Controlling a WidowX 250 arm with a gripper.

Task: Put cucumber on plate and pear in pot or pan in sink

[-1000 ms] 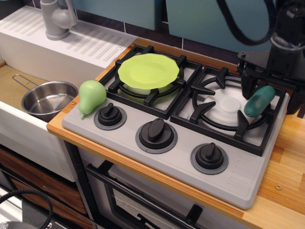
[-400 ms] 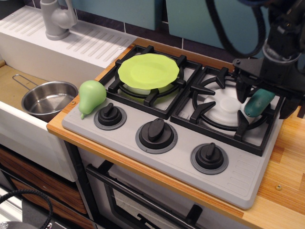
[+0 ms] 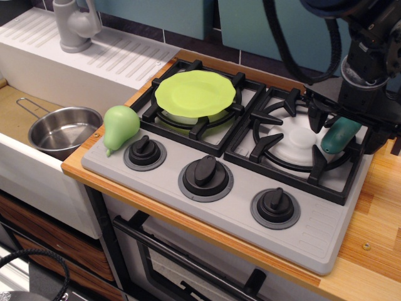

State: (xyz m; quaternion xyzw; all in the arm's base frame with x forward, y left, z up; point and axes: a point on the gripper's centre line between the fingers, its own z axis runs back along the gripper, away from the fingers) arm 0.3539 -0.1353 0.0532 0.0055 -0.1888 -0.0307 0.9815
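The dark teal cucumber (image 3: 337, 136) lies on the right burner grate of the stove. My gripper (image 3: 345, 127) is right above it, open, with one black finger (image 3: 317, 116) on each side of the cucumber; the arm hides its upper end. The lime-green plate (image 3: 195, 91) sits on the left burner. The pale green pear (image 3: 119, 127) lies at the stove's front left corner. The steel pot (image 3: 64, 130) stands in the sink (image 3: 14, 116), left of the pear.
A grey faucet (image 3: 74, 24) and a ribbed white drainboard (image 3: 119, 56) are at the back left. Three black knobs (image 3: 205, 173) line the stove's front. A wooden counter (image 3: 376, 207) runs to the right of the stove.
My gripper has moved left and down from behind the stove's right edge. Its fingers now straddle the cucumber. The cucumber, pear, plate and pot have not moved.
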